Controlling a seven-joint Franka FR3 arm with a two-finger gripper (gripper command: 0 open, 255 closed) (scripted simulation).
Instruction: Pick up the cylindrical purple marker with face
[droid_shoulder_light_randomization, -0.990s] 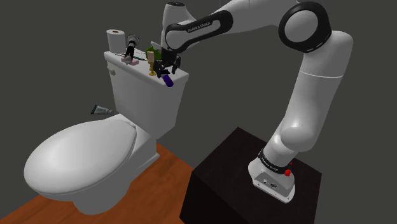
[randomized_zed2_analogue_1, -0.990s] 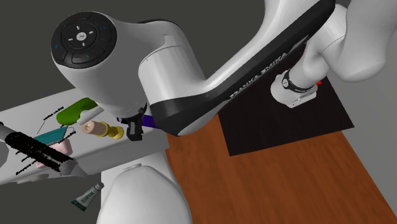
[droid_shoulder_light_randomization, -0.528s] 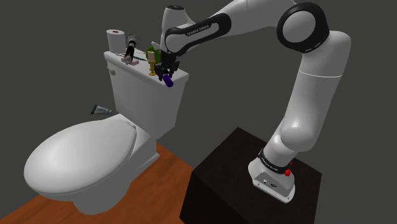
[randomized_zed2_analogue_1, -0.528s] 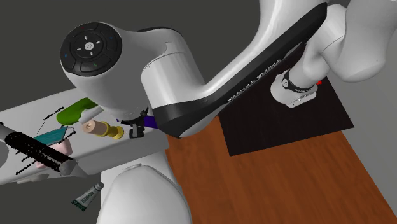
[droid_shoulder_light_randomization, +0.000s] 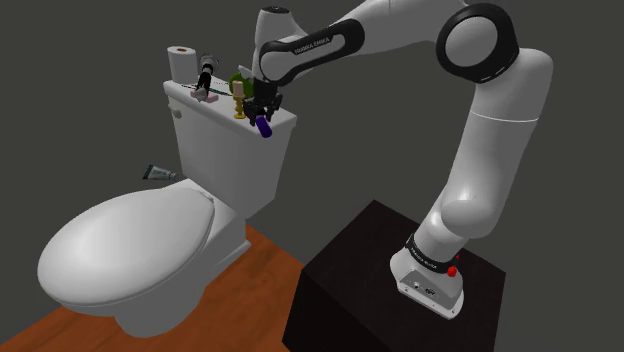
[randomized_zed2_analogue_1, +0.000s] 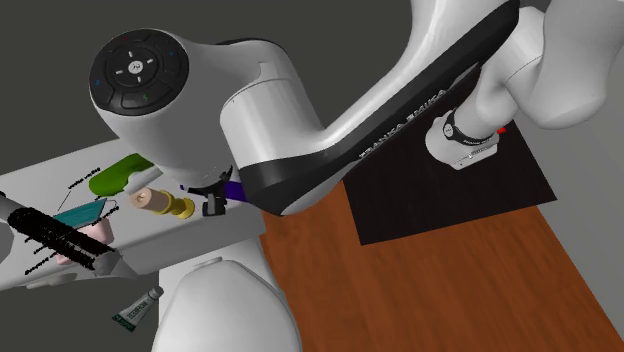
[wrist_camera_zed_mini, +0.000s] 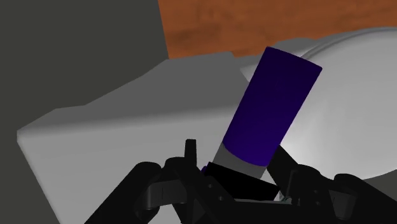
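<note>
Gripper: I see the black gripper (droid_shoulder_light_randomization: 262, 112) (wrist_camera_zed_mini: 236, 168) low over the toilet tank lid (droid_shoulder_light_randomization: 286, 127), its fingers apart on either side of the purple marker (droid_shoulder_light_randomization: 264, 126) (wrist_camera_zed_mini: 270, 114).
Marker: it juts out tilted from between the fingers, grey band nearest them, at the lid's end closest to the stand (droid_shoulder_light_randomization: 380, 280). Its free end points past the lid's edge. I cannot tell whether it touches the lid.
Second exterior view: a short purple stretch (randomized_zed2_analogue_1: 237, 189) shows under the wrist.
Neighbours: a gold-coloured piece (droid_shoulder_light_randomization: 238, 101) is just beside the gripper, with a green object (droid_shoulder_light_randomization: 238, 80) behind it. A black brush (droid_shoulder_light_randomization: 205, 75) and a toilet paper roll (droid_shoulder_light_randomization: 181, 62) sit farther along the lid.
Off the lid: a small tube (droid_shoulder_light_randomization: 158, 173) lies beyond the bowl.
</note>
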